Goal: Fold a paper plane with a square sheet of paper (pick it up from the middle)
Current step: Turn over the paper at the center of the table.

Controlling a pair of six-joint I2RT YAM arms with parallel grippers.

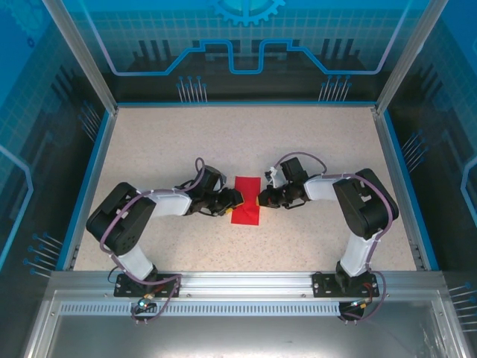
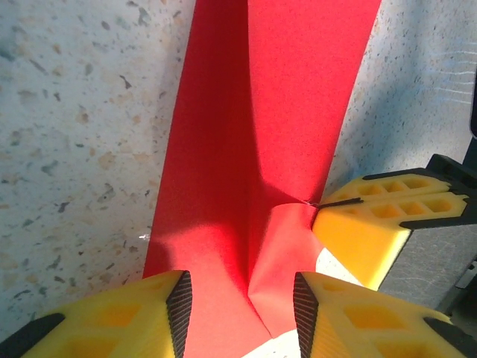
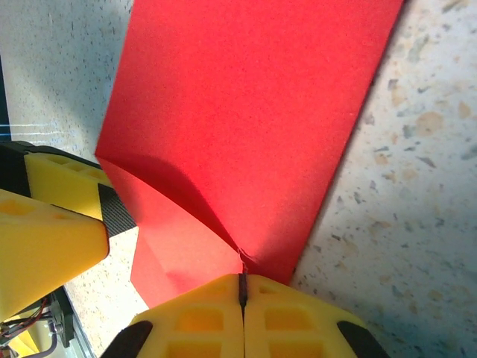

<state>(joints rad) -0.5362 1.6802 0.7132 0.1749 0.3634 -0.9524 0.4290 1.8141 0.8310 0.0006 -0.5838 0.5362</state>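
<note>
From above, the red sheet (image 1: 246, 200) lies in the middle of the surface (image 1: 186, 142) between the two arms, folded into a narrow strip. Its long axis runs from the near edge toward the far wall, and neither end is pointed yet. The left fingers (image 1: 228, 201) and right fingers (image 1: 265, 198) meet it from opposite sides, which I judge is so one side steadies the paper while the other works a layer.

In the left wrist view, your left fingers (image 2: 149, 317) stand apart, straddling the strip with a raised flap between them; they grip nothing. The right fingers (image 2: 373, 224) come in from the side and nip the strip's edge.

In the right wrist view, the right fingers (image 3: 194, 324) are pressed together, clamped on the sheet's edge where a crease fans out — likely an anchor for the fold. The left fingers (image 3: 52, 239) sit at the opposite edge.
</note>
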